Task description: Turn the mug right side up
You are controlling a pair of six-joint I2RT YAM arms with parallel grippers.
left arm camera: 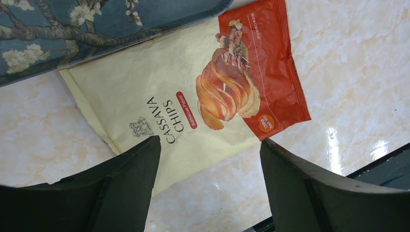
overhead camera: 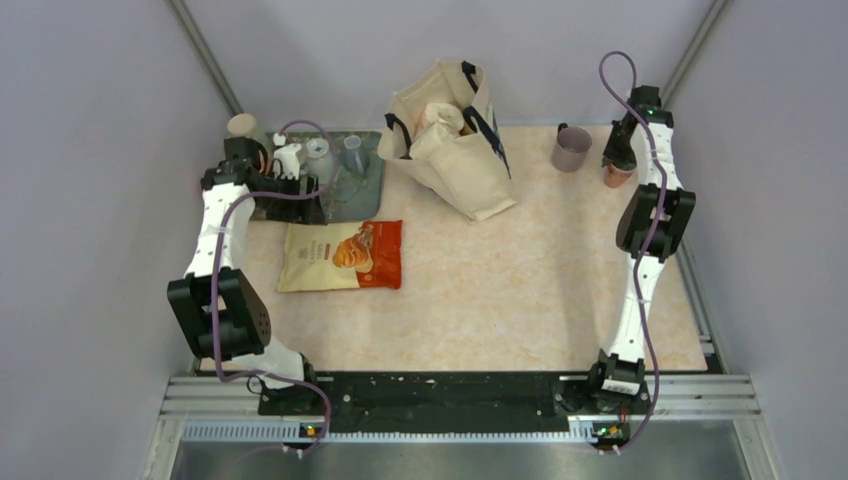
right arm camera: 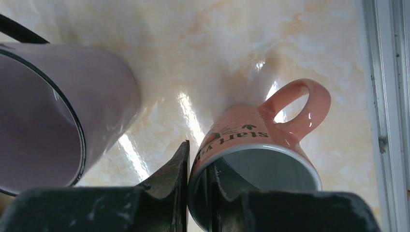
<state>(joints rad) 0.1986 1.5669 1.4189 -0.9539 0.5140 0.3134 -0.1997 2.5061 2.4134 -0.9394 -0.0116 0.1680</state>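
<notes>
- The peach mug (right arm camera: 251,140) stands mouth-up at the table's far right, just beside a lilac cup (right arm camera: 96,96); the turn is judged nearly done.
- Its rim is pinched by the right gripper (right arm camera: 199,162), one finger inside; release and a straight lift are called for.
- The right arm is extended forward, wrist down; the left gripper (left arm camera: 208,150) is spread wide, empty.

Plain grey walls (overhead camera: 80,150), glossy peach marbled tabletop (overhead camera: 520,290), metal rail (overhead camera: 450,432)

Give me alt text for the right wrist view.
The right gripper pinches the rim of a peach mug, one finger inside, one outside; its mouth faces the camera. A lilac mug stands beside it on the marbled table.
</notes>
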